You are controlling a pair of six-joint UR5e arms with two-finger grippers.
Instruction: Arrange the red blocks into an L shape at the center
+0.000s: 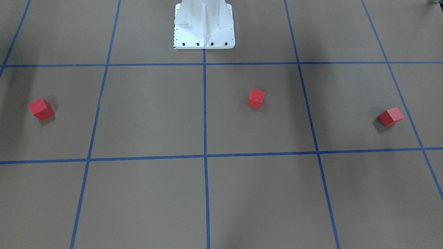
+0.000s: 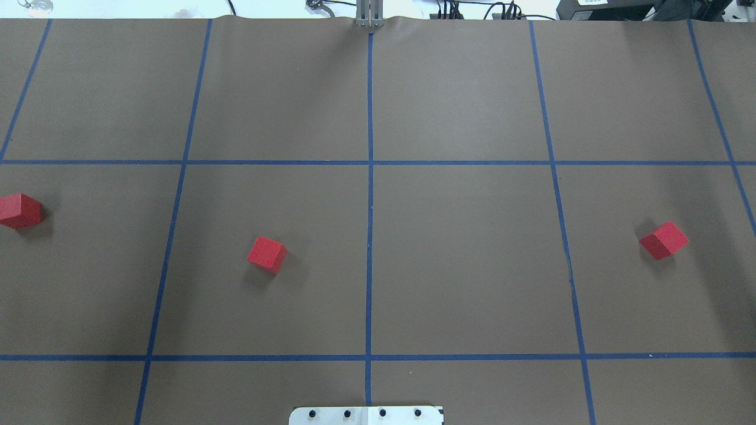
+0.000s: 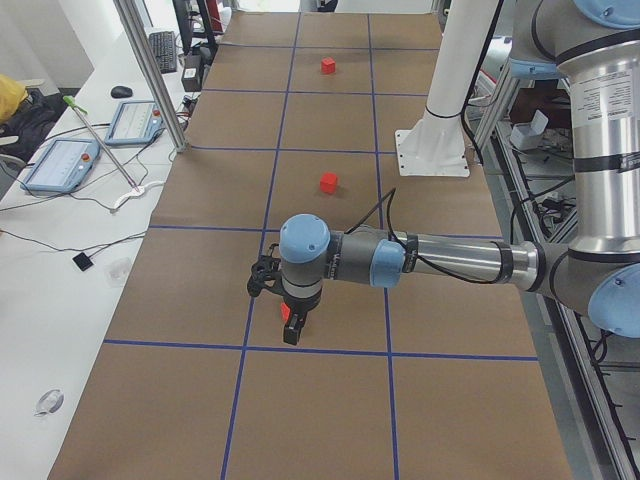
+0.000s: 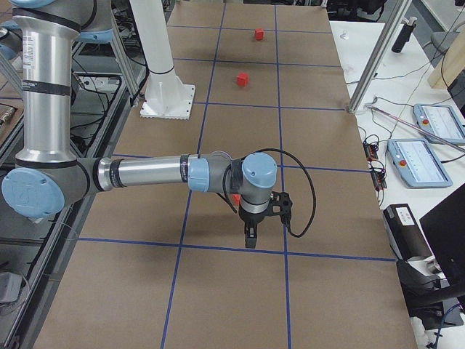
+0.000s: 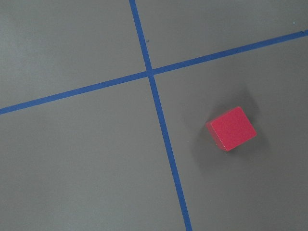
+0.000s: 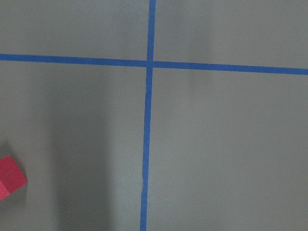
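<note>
Three red blocks lie apart on the brown floor. In the overhead view one [image 2: 19, 211] is at the far left edge, one [image 2: 267, 254] is left of the center tape line [image 2: 370, 260], and one [image 2: 664, 240] is at the far right. My left gripper [image 3: 290, 335] hangs over the left block [image 5: 231, 128], and it is open. My right gripper [image 4: 250, 238] hangs near the right block [image 6: 9, 177], and it is open too. Neither gripper shows in the overhead or front views.
The white robot base [image 1: 204, 26] stands on the center line at the robot's side. A side bench with tablets [image 3: 60, 160] and an aluminium post [image 3: 150, 70] border the far edge of the table. Blue tape [image 1: 205, 110] divides the floor into squares.
</note>
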